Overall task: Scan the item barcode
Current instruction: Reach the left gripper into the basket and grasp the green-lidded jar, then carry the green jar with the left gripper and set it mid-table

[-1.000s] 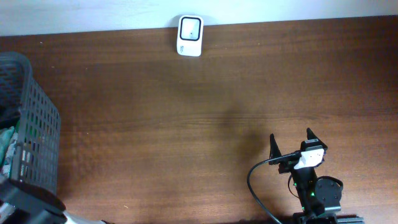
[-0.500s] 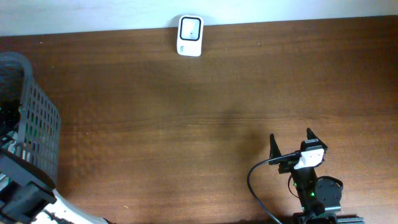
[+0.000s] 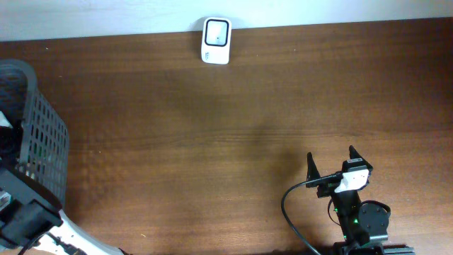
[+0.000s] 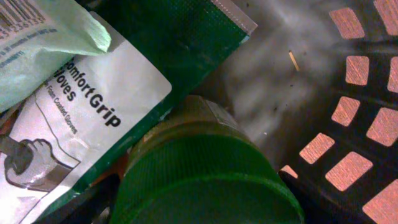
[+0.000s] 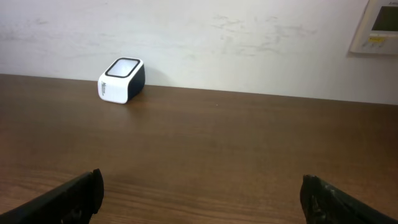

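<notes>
In the left wrist view a jar with a wide dark green ribbed lid [image 4: 205,174] lies inside the black mesh basket [image 4: 360,118]. My left gripper [image 4: 199,202] is down in the basket, and its black fingers [image 4: 93,199] are closing on the lid from both sides. The overhead view shows only the left arm [image 3: 25,212] at the basket [image 3: 42,142]; the jar is hidden there. The white barcode scanner [image 3: 216,40] stands at the table's far edge and also shows as the scanner [image 5: 121,79] by the wall. My right gripper [image 3: 331,161] rests open and empty near the front right, the same gripper [image 5: 202,193] over bare wood.
Beside the jar lie a white and green glove package [image 4: 81,112] and a pale green pouch [image 4: 43,43] with a barcode at its corner. A black cable [image 3: 294,212] loops beside the right arm. A wall runs behind the table.
The left arm has shifted at the basket's near corner, moving lower into the basket. The right arm and the scanner have not moved.
</notes>
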Tool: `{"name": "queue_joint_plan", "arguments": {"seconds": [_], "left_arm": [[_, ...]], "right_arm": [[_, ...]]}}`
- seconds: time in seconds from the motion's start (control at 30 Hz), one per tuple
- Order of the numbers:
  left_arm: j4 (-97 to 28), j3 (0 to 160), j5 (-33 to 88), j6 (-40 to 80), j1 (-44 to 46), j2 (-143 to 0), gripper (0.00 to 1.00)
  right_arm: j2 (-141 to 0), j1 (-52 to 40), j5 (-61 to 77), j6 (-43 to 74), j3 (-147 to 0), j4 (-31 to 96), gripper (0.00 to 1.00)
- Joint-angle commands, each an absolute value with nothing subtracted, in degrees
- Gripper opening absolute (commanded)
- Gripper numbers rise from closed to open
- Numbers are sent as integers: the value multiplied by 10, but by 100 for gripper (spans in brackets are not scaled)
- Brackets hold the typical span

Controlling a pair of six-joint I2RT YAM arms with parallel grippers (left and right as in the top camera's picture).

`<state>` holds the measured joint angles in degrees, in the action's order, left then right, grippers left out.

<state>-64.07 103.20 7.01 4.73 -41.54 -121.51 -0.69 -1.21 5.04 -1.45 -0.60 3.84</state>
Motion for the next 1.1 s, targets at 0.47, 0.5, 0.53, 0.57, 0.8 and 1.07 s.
{"name": "queue_joint_plan", "arguments": {"seconds": [0.47,0.5,0.53,0.57,0.8,1.07], "left_arm": [[-870,1401,130,70,-418,-1221,43],[-893,1442,146,70,-417,-1221,42],[-915,1481,164,70,-416,-1221,42],[-937,1521,178,70,-416,-1220,42],[-967,1607,278,70,-351,-1122,41],[-967,1599,126,68,48,-1150,42]], "right_arm": [[-4,-15,54,-10,-3,41,98],[-4,-15,54,-10,-3,41,98],[-4,-15,54,-10,-3,41,98],[-4,-15,54,-10,-3,41,98],[-4,-15,54,-10,-3,41,98],[-4,-15,54,-10,-3,41,98]]}}
